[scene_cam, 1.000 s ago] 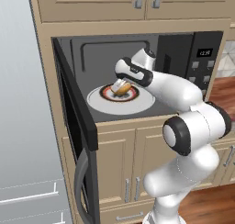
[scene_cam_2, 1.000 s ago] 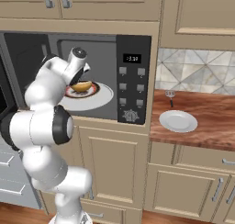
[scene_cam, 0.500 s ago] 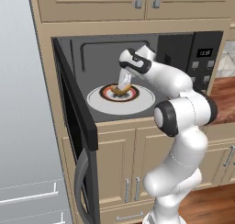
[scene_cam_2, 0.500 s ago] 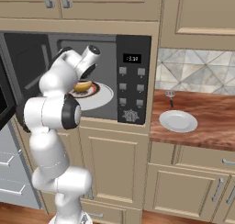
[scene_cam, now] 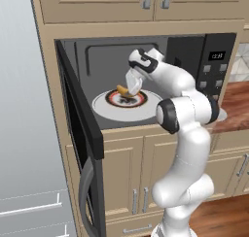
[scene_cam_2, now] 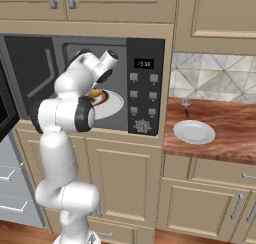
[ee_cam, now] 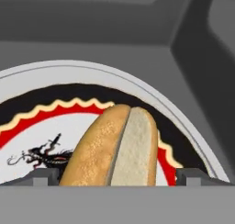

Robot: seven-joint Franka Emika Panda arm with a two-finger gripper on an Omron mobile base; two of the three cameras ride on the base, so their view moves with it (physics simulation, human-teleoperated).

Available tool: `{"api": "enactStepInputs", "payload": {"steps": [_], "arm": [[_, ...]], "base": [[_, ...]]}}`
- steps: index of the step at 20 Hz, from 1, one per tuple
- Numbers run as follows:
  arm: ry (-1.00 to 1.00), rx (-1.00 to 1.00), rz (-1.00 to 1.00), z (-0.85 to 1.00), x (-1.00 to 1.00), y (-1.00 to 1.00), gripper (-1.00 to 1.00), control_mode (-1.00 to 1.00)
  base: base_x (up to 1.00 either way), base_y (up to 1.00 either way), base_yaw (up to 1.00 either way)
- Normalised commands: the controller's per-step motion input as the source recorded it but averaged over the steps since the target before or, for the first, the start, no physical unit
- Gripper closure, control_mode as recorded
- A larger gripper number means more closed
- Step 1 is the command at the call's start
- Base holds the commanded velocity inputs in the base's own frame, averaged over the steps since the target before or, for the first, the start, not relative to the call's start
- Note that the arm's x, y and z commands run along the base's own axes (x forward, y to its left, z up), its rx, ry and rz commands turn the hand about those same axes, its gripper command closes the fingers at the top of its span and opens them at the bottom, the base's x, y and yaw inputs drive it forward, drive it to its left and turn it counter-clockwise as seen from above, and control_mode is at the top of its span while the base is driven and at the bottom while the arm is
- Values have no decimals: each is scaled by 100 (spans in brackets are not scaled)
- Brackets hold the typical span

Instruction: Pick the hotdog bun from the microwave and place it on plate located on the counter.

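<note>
Inside the open microwave (scene_cam: 219, 66), the gripper (ee_cam: 117, 176) straddles the hotdog bun (ee_cam: 112, 147) — fingertips (ee_cam: 43, 176) spread wide either side of it. The bun lies on a small dark plate (scene_cam: 127, 99) atop the white turntable (scene_cam: 104, 107); the pale plate (scene_cam_2: 194, 132) sits on the counter (scene_cam_2: 235, 138).

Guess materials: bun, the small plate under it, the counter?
Hotdog bun: bread, matte; speckled golden crust, paler split face.
Small dark plate: looks like glazed ceramic; smooth, printed red band with a cream wavy line, but that is only a guess.
Counter: looks like wood, reddish-brown with a grain-like pattern, slight sheen; laminate can't be ruled out.
</note>
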Motion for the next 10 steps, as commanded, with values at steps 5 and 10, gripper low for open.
{"api": "enactStepInputs", "payload": {"steps": [5,10], "arm": [[0,-3,10,-40,7,0,-100,-100],[0,-3,1,-56,-7,0,100,-100]], "base": [[0,0,0],[0,0,0]]}}
